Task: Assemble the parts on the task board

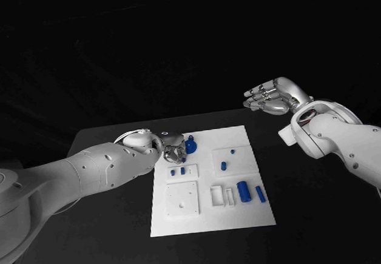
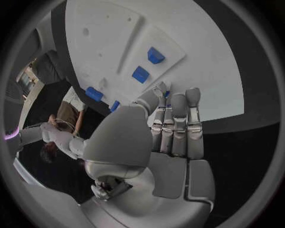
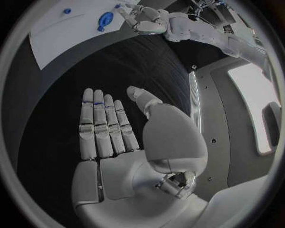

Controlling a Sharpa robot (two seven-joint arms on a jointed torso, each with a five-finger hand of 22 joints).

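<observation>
Task board (image 1: 212, 218) lies flat at the middle of the table (image 1: 93, 248), long side running from near edge to far edge. Small blue parts sit on it: several toward its far left corner, one long cylinder (image 1: 244, 191) and a thinner pin (image 1: 260, 193) toward its right edge near the middle.

Left hand (image 1: 168, 147) is over the board's far left corner, fingers drawn together beside a blue part (image 1: 191, 144); whether it grips that part cannot be told. In the left wrist view its fingers (image 2: 178, 126) lie side by side, bent toward the thumb.

Right hand (image 1: 273, 98) is raised beyond the board's far right corner, well apart from it, holding nothing, fingers (image 3: 104, 126) straight and thumb apart.
</observation>
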